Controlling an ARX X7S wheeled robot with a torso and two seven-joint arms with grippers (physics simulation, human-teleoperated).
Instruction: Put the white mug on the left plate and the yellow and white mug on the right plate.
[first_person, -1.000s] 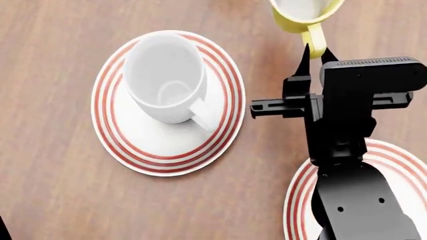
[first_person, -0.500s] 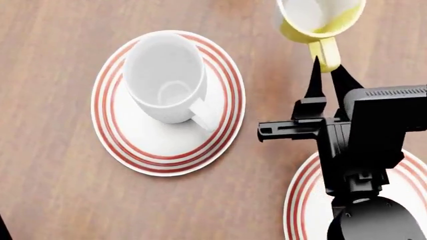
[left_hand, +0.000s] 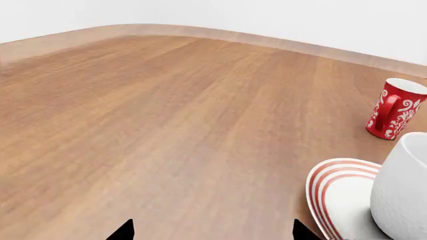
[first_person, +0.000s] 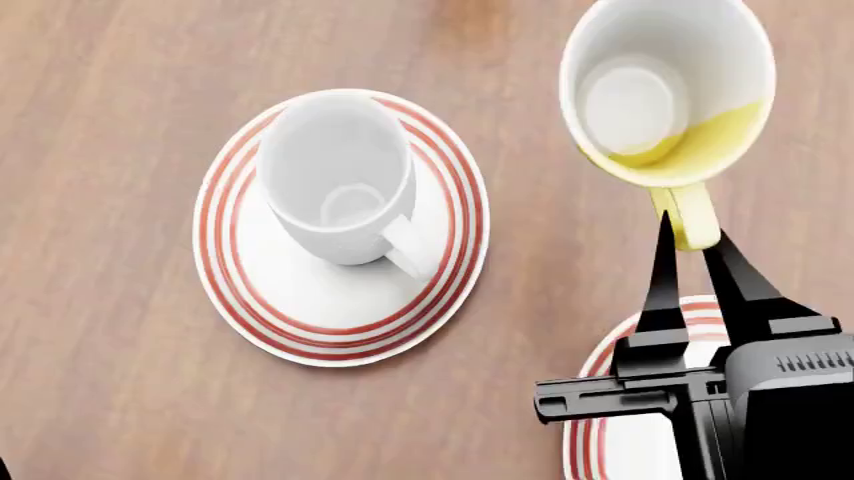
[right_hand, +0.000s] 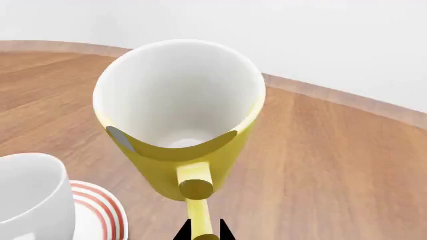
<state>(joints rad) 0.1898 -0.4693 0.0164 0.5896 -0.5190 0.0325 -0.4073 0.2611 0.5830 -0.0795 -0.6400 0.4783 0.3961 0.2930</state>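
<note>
The white mug (first_person: 340, 180) stands upright on the left plate (first_person: 254, 310), its handle turned toward me. The yellow and white mug (first_person: 667, 95) hangs tilted above the wood, mouth facing the head camera. My right gripper (first_person: 687, 235) is shut on its yellow handle (right_hand: 197, 200), whose strip shows clamped between the right gripper's (right_hand: 203, 234) dark tips in the right wrist view. Only the rim of the right plate (first_person: 601, 370) shows, under that arm. My left gripper (left_hand: 212, 232) is open over bare wood, with the white mug (left_hand: 400, 195) and the left plate (left_hand: 327, 185) off to one side.
A red mug with a white pattern (left_hand: 393, 115) stands on the table beyond the left plate. The wooden tabletop (left_hand: 167, 125) runs to a rounded far edge against a pale wall. The white mug (right_hand: 30, 195) and plate rim (right_hand: 100, 210) sit beside the held mug.
The right gripper has carried the yellow and white mug up and back toward the right plate; the mug looks larger and more tilted. The head view has shifted slightly.
</note>
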